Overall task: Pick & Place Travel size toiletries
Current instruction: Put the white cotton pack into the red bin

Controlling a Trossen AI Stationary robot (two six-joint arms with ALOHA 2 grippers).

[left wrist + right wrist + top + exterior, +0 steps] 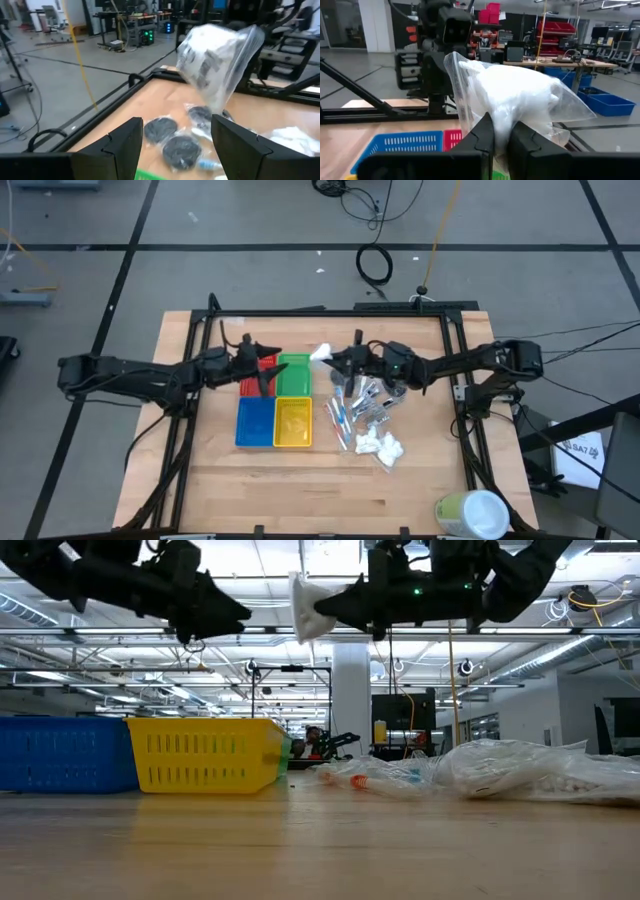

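Note:
My right gripper (333,360) is shut on a clear plastic packet with white contents (321,353), high above the table near the green tray's (293,380) far right corner. Facing it, my left gripper (265,368) hovers open and empty above the red tray (248,387). The other travel size toiletries lie in a heap (362,405) right of the trays: slim tubes, dark discs (161,130) and white packets (378,446). My right gripper pinches the packet's near part (502,112) between its two fingers. The fingers lie level and point toward the table's left, with the packet only at their free ends (318,610). It is lifted clear and juts out beyond the fingertips.
A blue tray (255,423) and a yellow tray (292,423) stand side by side in front of the red and green ones. A large pale green and white cylinder (470,514) lies at the table's near right corner. A black frame (330,311) runs round the table.

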